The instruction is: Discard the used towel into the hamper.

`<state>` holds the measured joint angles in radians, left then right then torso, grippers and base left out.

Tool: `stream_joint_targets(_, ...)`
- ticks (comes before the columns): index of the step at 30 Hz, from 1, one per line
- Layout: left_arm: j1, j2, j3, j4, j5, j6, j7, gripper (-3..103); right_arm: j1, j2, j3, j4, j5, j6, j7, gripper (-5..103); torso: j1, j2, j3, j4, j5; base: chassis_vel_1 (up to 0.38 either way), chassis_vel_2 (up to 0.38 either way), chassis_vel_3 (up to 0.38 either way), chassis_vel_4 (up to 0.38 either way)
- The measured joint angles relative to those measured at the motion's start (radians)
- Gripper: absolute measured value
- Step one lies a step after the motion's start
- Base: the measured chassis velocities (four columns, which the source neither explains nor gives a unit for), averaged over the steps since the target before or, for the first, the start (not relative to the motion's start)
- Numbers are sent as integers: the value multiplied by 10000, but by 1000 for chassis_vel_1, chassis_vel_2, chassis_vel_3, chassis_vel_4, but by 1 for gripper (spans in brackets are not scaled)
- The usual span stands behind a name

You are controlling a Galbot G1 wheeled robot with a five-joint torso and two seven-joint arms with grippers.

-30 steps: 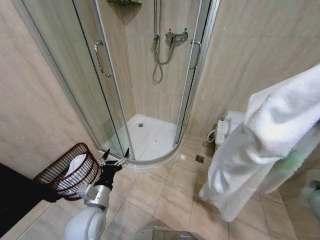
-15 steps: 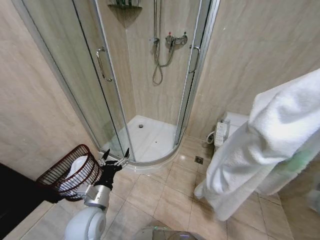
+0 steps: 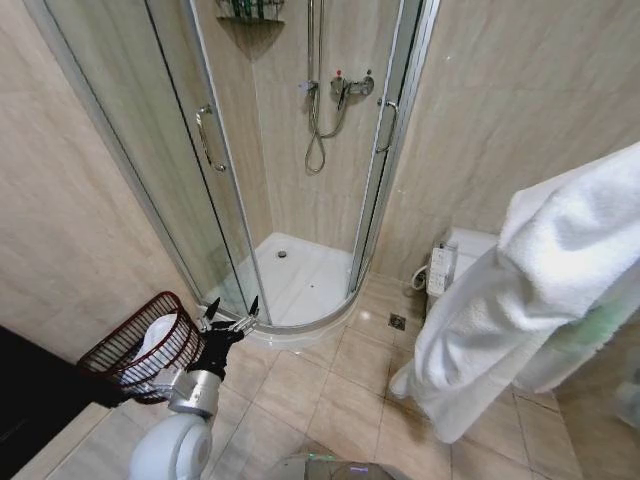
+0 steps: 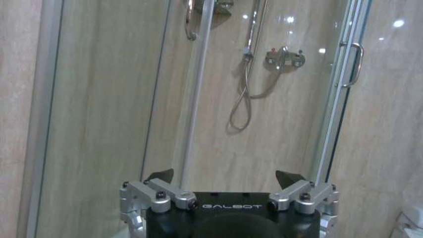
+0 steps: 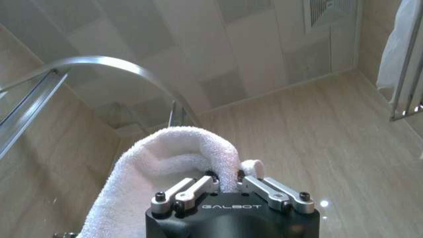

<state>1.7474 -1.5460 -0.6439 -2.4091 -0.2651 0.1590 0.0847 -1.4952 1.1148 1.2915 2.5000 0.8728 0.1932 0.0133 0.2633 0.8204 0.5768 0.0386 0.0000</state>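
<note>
Right gripper point(image 5: 225, 179) pinches the white towel point(image 3: 520, 300); left gripper point(image 3: 231, 310), seemingly empty, gapes beside the hamper point(image 3: 130, 350).

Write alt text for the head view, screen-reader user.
A large white terry towel hangs at the robot's right, draped high above the beige tiled floor. At lower left, the open left gripper sits beside a small round reddish-brown wire hamper with something white inside, in front of a glass corner shower cabin.

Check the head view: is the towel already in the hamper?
No, the towel hangs in the air at the right, far from the hamper on the floor at the left.
</note>
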Motion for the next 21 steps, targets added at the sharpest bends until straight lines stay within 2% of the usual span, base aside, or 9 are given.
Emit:
stream_joint_targets(10,0,0,0,0,0,0,0,100,-186,-65,-75,0,-70,-29,3,7,194,451,255,0,-2,0,0,0,0)
stream_joint_targets(14,0,0,0,0,0,0,0,100,-318,140,-615,0,-492,-48,52,7,275,620,348,1,3,0,0,0,0)
stream_joint_targets(21,0,0,0,0,0,0,0,100,-803,355,-579,-2,-499,-193,159,7,406,932,529,-2,0,0,0,0,0)
